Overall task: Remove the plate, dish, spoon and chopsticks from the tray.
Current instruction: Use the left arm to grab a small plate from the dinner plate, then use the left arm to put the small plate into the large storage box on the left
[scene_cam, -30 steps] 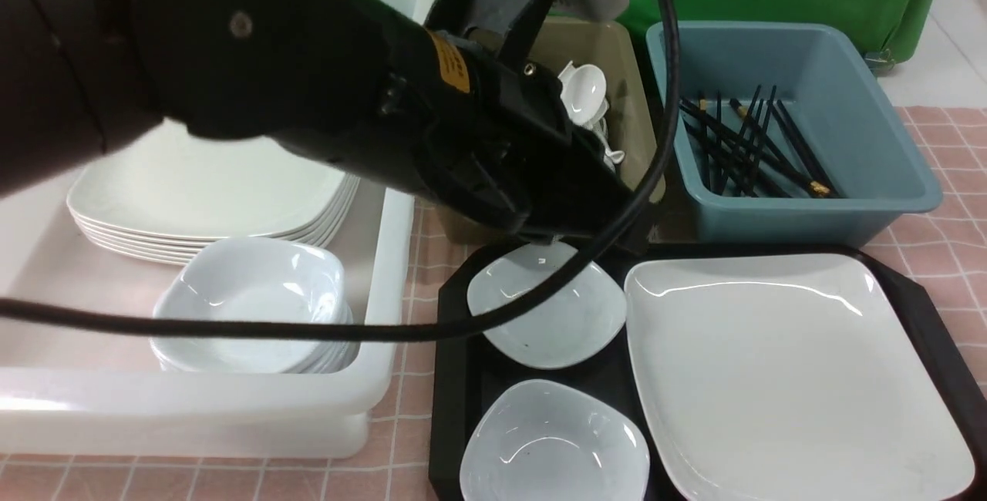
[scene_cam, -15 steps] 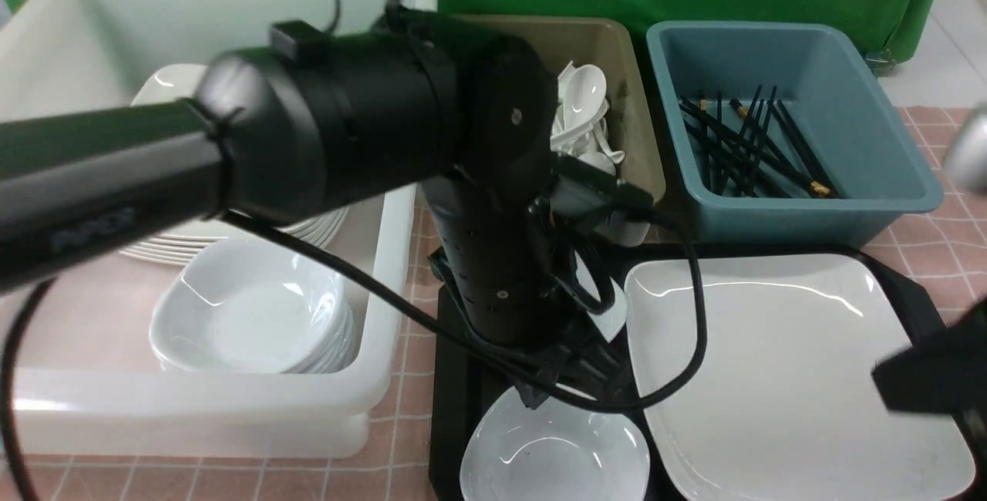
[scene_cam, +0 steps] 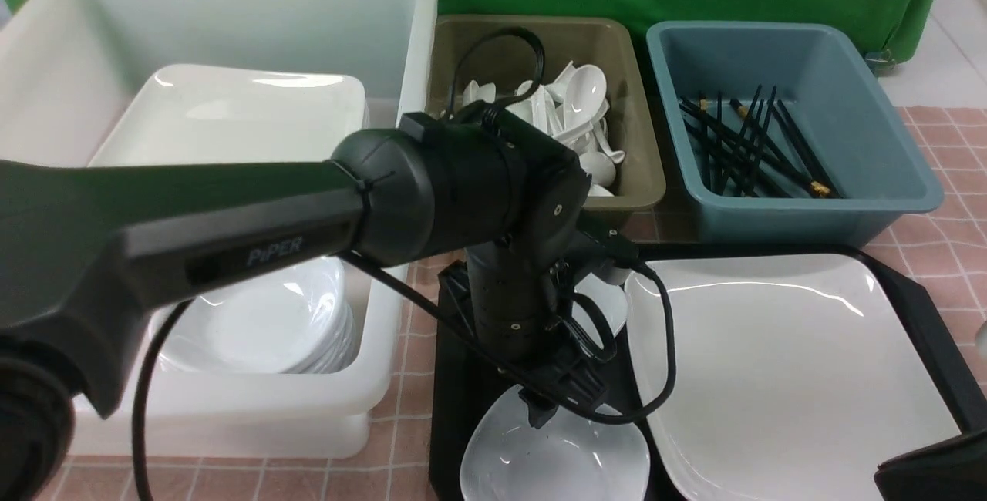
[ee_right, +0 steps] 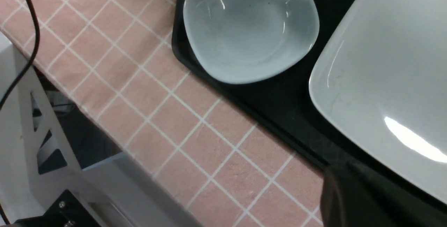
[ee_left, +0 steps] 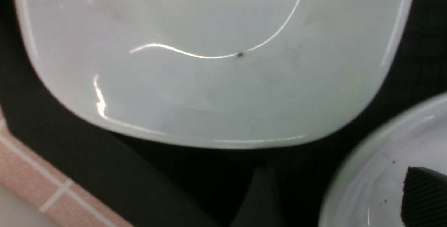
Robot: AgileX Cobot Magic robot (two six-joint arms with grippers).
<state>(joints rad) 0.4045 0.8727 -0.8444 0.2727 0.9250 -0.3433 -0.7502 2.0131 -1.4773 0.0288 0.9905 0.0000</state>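
On the black tray (scene_cam: 455, 378) a large white plate (scene_cam: 786, 362) fills the right side. Two small white dishes sit on its left. My left gripper (scene_cam: 544, 412) points down at the far rim of the near dish (scene_cam: 570, 462). It is open, with one ribbed pad (ee_left: 424, 195) over that dish (ee_left: 380, 171) and the other finger over the tray. The arm hides most of the far dish (scene_cam: 609, 304), which fills the left wrist view (ee_left: 209, 80). My right gripper (scene_cam: 925, 470), shut and empty, hangs by the tray's near right corner. Spoons (scene_cam: 578, 100) and chopsticks (scene_cam: 740, 146) lie in bins.
A white tub (scene_cam: 401, 200) on the left holds stacked plates (scene_cam: 231, 116) and stacked small dishes (scene_cam: 262, 324). A tan bin (scene_cam: 644, 169) and a blue bin (scene_cam: 817, 212) stand behind the tray. A pink checked cloth (ee_right: 174, 115) runs to the table's front edge.
My left arm came almost straight down to the near dish, and its jaws opened. My right gripper dropped back toward the lower right corner.
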